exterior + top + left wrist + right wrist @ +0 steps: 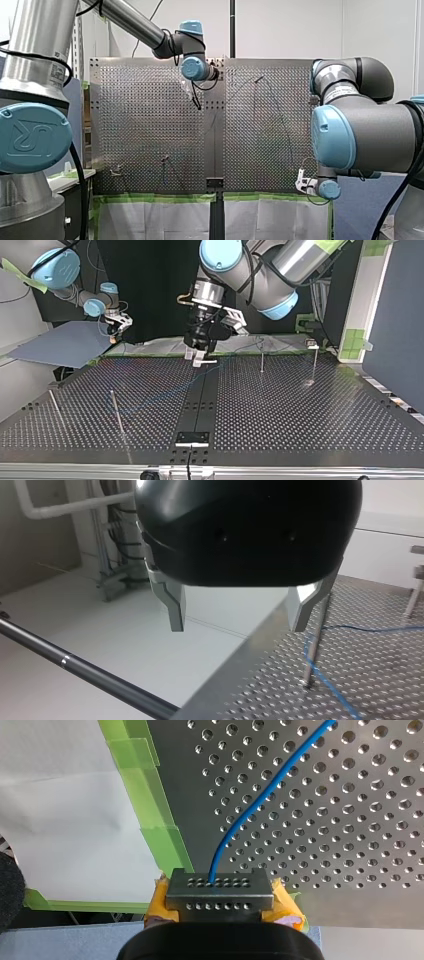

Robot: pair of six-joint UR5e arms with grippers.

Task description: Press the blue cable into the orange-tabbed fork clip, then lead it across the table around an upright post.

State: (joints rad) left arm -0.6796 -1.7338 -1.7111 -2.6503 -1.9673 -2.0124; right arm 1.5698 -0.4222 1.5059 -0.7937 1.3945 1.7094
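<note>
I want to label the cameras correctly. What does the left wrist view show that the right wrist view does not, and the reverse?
Only the left wrist view: my left gripper, open and empty, an upright post beside it, and a dark rod past the edge of the table. Only the right wrist view: my right gripper at a perforated metal block that the cable runs into, and green tape along the table's edge. Both: the blue cable running over the perforated table.
</note>
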